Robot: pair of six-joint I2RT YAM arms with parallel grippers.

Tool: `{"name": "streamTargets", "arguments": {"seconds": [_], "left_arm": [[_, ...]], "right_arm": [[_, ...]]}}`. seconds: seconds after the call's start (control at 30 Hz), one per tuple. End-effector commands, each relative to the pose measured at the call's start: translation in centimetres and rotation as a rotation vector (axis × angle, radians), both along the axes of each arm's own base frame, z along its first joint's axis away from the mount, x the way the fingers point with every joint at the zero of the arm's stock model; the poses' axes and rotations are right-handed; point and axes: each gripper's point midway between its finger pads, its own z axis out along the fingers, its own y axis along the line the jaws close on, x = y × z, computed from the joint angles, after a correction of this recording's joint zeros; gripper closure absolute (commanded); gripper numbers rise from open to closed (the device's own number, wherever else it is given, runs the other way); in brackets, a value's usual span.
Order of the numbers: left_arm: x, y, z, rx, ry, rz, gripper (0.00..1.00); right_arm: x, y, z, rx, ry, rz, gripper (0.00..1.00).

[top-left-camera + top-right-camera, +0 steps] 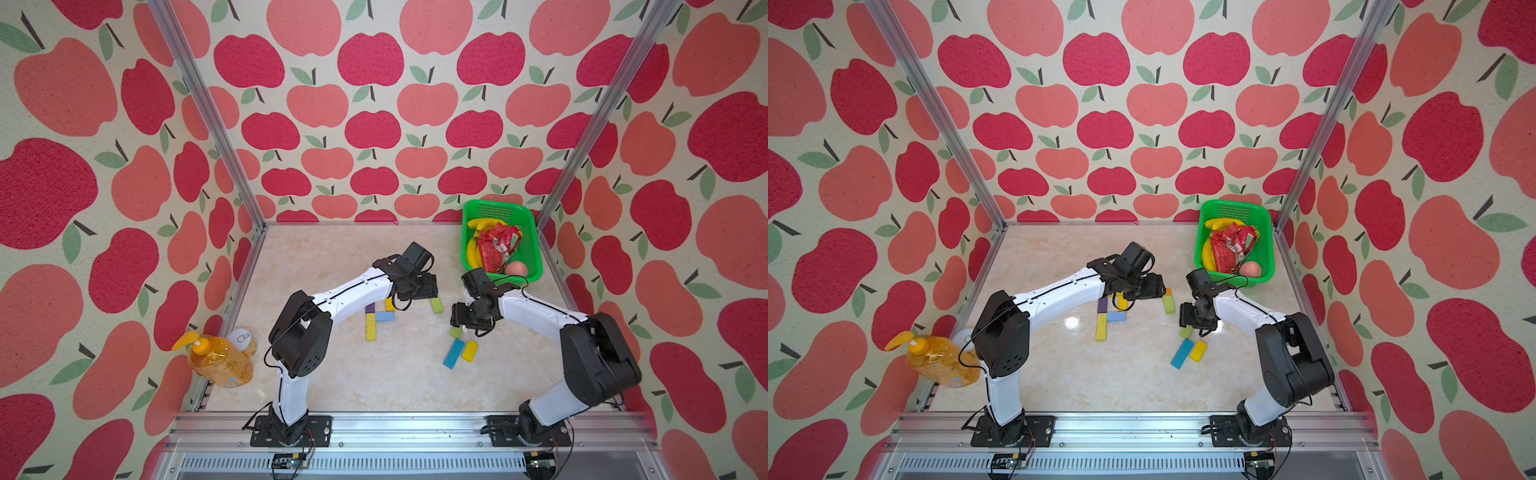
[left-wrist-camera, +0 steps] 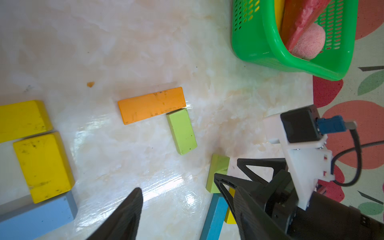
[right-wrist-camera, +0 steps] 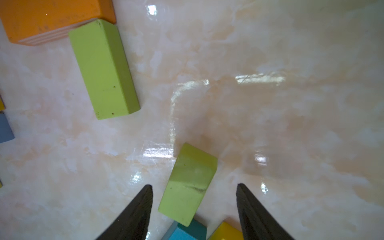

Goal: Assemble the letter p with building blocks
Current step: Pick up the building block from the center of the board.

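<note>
— Two grippers: jaws?
— Left gripper [image 2: 188,193] parted above bare cream marble-look tabletop [image 2: 145,52]; right gripper [image 3: 194,187] parted astride short light-green wooden block [image 3: 193,166], unclamped.
— Letter p [image 1: 384,316]?
— Yellow, purple, light-blue bricks butted mid-table, beside left gripper.

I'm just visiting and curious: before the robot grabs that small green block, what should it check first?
1. Right gripper open: ok.
2. Small green block between its jaws: ok.
3. That block lying flat: not ok, tilted, leaning on the blue block.
4. Left gripper empty: ok.
5. Orange block touching the longer green block: ok.
</note>
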Motion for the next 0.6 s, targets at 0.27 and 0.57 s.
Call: {"name": "streamTargets", "arguments": {"seconds": [0.27,0.57], "left_arm": [[0.5,6.0,1.2,0.062,-0.067,0.104,0.28],[-0.2,8.1,0.9,0.077,-0.047,0.15,0.29]], "right_arm": [[-1.1,0.2,-2.5,-0.05,0.075,-0.028,0.37],[-0.7,0.3,-2.4,-0.057,0.057,0.012,0.88]]}}
